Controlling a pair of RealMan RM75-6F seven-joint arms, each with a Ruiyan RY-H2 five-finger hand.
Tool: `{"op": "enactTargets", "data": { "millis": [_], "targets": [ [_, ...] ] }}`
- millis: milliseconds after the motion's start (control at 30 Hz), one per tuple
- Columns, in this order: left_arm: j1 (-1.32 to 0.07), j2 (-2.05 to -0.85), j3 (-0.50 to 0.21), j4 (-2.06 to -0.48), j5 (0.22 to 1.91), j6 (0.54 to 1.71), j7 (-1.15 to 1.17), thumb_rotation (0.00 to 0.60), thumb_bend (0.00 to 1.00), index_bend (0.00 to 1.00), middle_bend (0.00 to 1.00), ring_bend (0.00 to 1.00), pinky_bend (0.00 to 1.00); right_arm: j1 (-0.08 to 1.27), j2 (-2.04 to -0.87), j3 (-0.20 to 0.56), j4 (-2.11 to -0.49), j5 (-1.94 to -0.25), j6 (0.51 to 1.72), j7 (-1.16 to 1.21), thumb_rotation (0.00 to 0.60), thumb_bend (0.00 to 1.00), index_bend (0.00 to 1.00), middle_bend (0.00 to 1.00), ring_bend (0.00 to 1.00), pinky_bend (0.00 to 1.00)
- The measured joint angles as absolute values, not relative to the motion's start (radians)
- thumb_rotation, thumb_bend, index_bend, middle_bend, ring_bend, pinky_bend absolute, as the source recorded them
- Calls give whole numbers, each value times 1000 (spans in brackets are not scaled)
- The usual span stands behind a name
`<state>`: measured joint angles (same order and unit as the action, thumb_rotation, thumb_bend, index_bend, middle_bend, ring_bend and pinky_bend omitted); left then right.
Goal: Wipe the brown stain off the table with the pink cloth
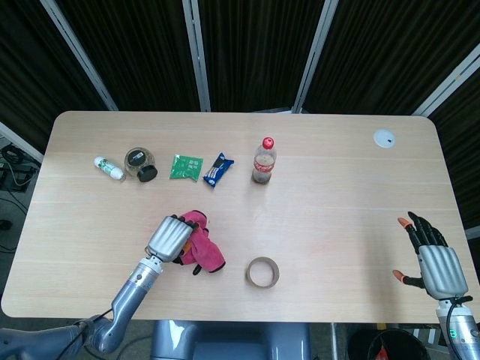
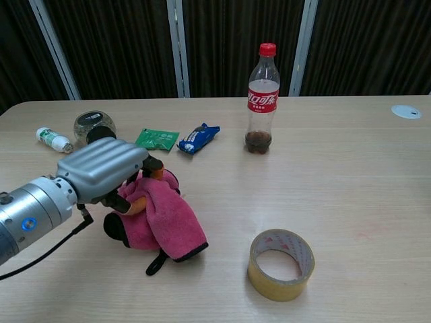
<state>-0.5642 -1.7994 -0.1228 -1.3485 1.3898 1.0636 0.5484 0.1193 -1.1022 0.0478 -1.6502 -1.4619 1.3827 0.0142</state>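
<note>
Pink cloth, held by the left hand, hid the stain beside the tape roll; right hand fingers spread wide.

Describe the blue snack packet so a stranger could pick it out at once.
Start at the cola bottle standing near the middle of the table's far half. Just to its left in the head view lies the blue snack packet, flat and slanted. Its green neighbour is also a flat packet; only this one is blue with white print.
</note>
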Motion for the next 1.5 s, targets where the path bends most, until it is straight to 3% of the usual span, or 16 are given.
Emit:
{"op": "enactTargets", "data": {
  "millis": [433,1067,1500],
  "targets": [
    [-585,-1887,-102,-1204,1338,1033,587,600,663,830,623,525,581,123,-1098,47,-1649,-1463,1372,35,600,0,96,0,0,135],
    [-523,-1680,-104,-1157,1257,1063,565,600,664,826,623,526,581,123,-1099,44,-1657,-1462,1369,22,600,0,98,0,0,135],
    [-546,-1745,-100,-1235,1255,1056,580,600,661,826,622,526,581,122,-1098,45,-1654,-1461,1370,26,600,0,98,0,0,135]
  ]
}}
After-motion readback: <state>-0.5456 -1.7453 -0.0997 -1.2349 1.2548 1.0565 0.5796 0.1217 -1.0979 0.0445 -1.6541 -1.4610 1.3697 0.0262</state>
